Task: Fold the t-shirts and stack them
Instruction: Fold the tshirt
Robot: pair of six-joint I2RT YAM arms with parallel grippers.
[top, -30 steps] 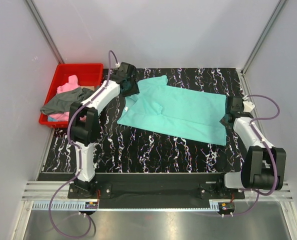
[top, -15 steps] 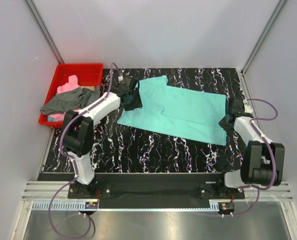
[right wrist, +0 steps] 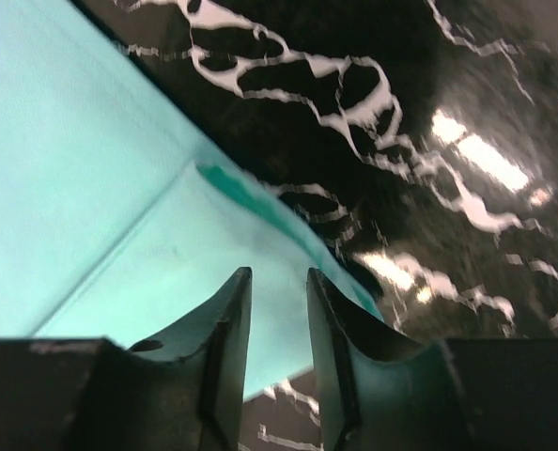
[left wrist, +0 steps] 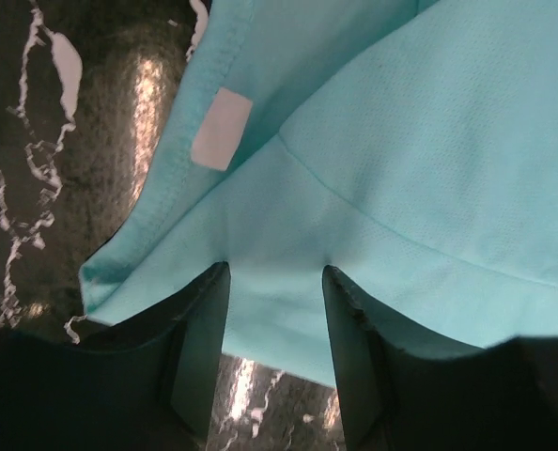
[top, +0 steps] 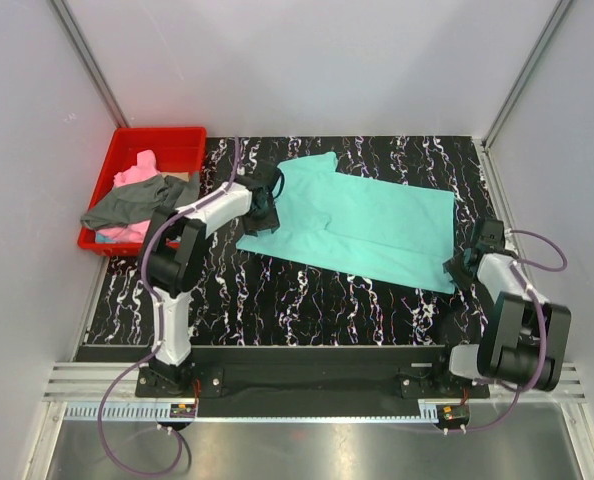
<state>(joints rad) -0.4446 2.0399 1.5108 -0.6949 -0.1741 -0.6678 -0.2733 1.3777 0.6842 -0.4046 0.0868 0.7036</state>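
The teal t-shirt point(top: 362, 222) lies spread on the black marbled table point(top: 307, 300). My left gripper point(top: 265, 207) is low at the shirt's left edge by the collar. In the left wrist view it point(left wrist: 275, 272) is open, teal cloth point(left wrist: 401, 169) under the tips and a white label point(left wrist: 221, 129) just ahead. My right gripper point(top: 467, 263) is at the shirt's near right corner. In the right wrist view it point(right wrist: 278, 274) stands open with a narrow gap over the teal hem point(right wrist: 166, 235). The pink shirt point(top: 135, 172) and dark grey shirt point(top: 127, 203) lie in the bin.
A red plastic bin point(top: 167, 140) stands on the table's far left corner, with the grey shirt reaching over its left rim. White walls close in the back and both sides. Purple cables loop from both arms.
My left gripper has come from the far collar area toward the near side along the shirt's left edge. My right gripper has slid nearer, to the shirt's near right corner. The shirt's left part lies flatter.
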